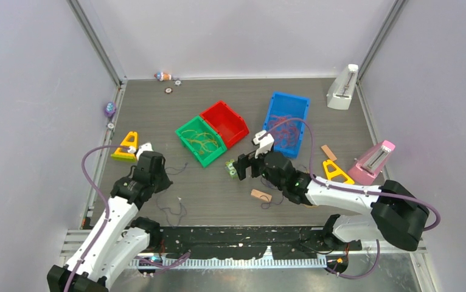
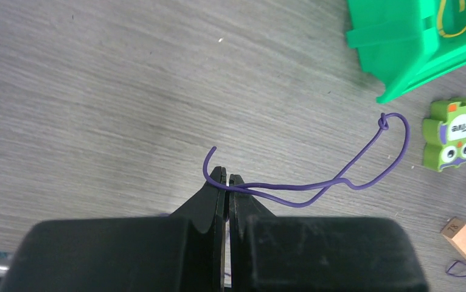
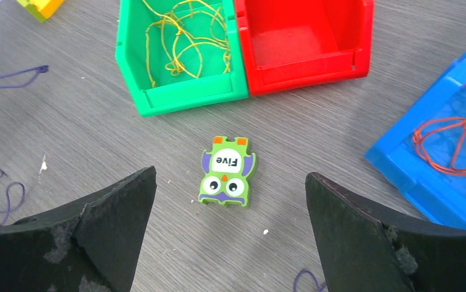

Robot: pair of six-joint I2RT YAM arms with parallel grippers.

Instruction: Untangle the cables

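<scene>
Two bins loaded: yellow cables point(image 3: 182, 45) coiled in the green bin point(image 3: 188, 100), orange-red cables point(image 3: 455, 134) heaped in the blue bin point(image 3: 401, 158) over on the right.
Red bin point(image 3: 303, 61): nothing visible inside; sitting between green and blue, pressed against the green one.
Left pincer point(image 2: 227, 179): together, clamped on one end of a purple cable point(image 2: 316, 191) at the near left of the worktop point(image 2: 97, 91).
Purple cable's run: out to the right from that grip, curling up into a loop with a small knot point(image 2: 384, 123), ending just short of the owl block point(image 2: 455, 135), near side of the green bin.
Right pincer point(image 3: 230, 176): wide apart, gripping nothing, hanging right over the owl block.
Loose purple strands point(image 1: 173, 210): scattered on the worktop by the left arm, one more snagged around a wooden block point(image 2: 465, 240) at the near right.
Done, by the look of it: yellows and orange-reds sorted away into bins.
Left to do, as a judgement: purples only. Knot to work loose, strands to gather, red bin likely waiting for them.
</scene>
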